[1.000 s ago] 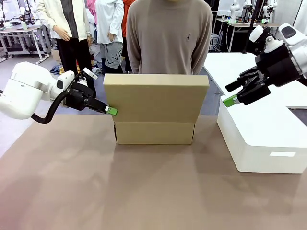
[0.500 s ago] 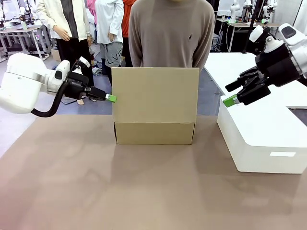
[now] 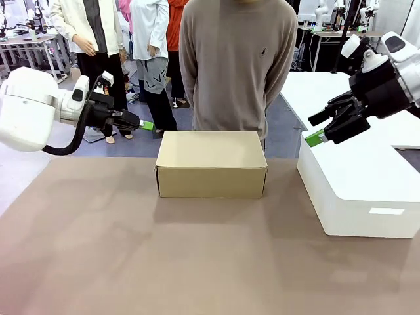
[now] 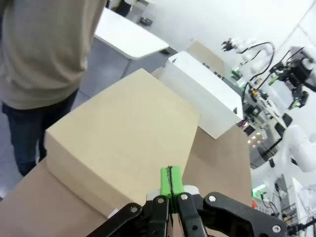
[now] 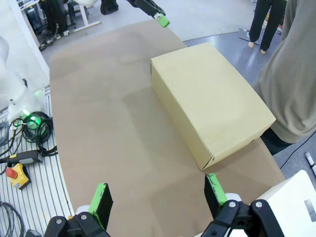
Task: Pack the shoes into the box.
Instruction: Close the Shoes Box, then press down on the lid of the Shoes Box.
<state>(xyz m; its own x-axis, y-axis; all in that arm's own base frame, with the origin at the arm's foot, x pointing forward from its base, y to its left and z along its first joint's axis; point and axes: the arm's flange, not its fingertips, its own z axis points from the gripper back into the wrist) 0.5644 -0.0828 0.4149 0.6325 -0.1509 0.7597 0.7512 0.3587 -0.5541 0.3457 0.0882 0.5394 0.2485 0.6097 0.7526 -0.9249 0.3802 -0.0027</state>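
The brown cardboard box (image 3: pixel 211 163) sits in the middle of the table with its lid down flat; it also shows as the box (image 4: pixel 123 148) and the box (image 5: pixel 210 111). The shoes are hidden. My left gripper (image 3: pixel 147 125) is shut with nothing between its green pads, in the air to the left of and slightly above the box's far left corner. In the left wrist view the left gripper (image 4: pixel 171 180) has its pads pressed together over the lid. My right gripper (image 3: pixel 317 136) stands open above the white block's left edge; in the right wrist view the right gripper (image 5: pixel 158 195) is empty.
A large white block (image 3: pixel 357 187) stands at the right of the table. A person in a beige sweater (image 3: pixel 237 65) stands just behind the box, hands out of sight. Other people stand farther back on the left. Brown table surface (image 3: pixel 197 256) lies bare in front.
The box's lid, standing upright a second ago, has swung down shut. My left gripper has moved up and back to the left, away from the lid. The right arm has not moved.
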